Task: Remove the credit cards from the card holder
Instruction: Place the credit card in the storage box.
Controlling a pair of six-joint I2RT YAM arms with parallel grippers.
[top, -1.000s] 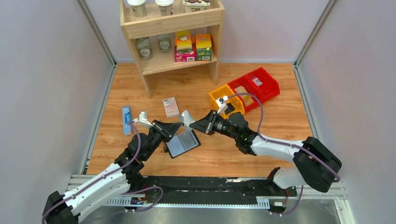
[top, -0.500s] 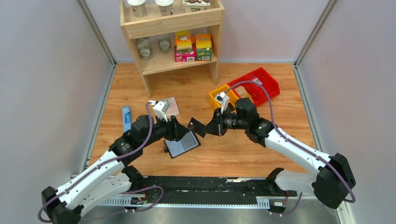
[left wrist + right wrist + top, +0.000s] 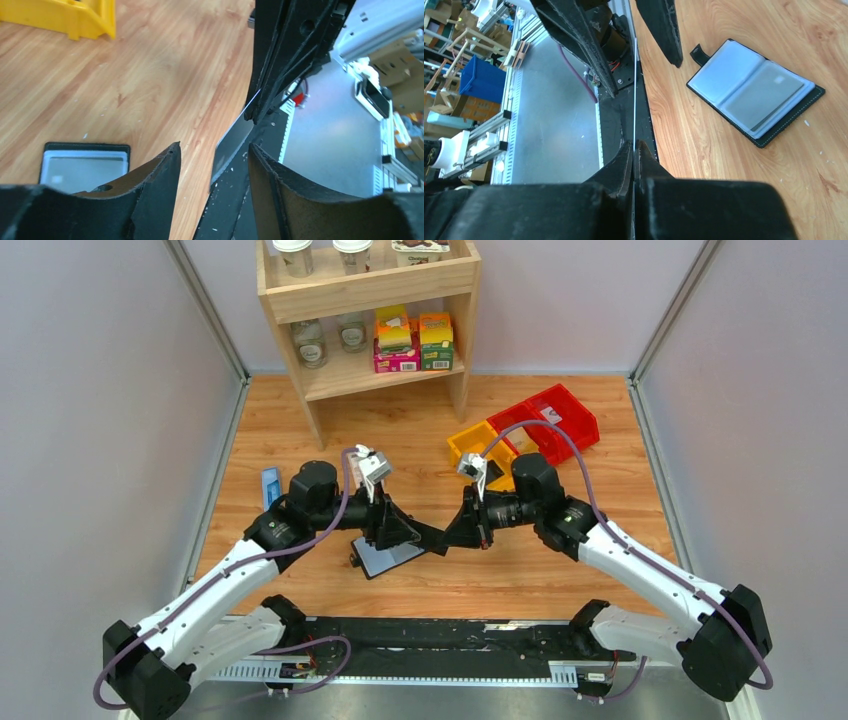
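Right gripper [image 3: 634,145]: pressed together, pinching one credit card [image 3: 231,142] edge-on above the surface [image 3: 774,175]; I judge I am offering it for handover.
Left gripper [image 3: 214,146]: spread, my fingers either side of the card's free end, apart from it.
Card holder [image 3: 754,90]: open flat on the surface, at 8 o'clock from the card in the top view; one pocket seems occupied.
Writing: none legible on either.

The card holder [image 3: 756,92] lies open and flat on the desk [image 3: 734,165], black with grey-blue clear pockets and its snap tab sticking out at one side. A thin grey credit card [image 3: 232,145] is held off the desk just right of the card holder, pinched in the closed jaws of the right gripper [image 3: 635,150].
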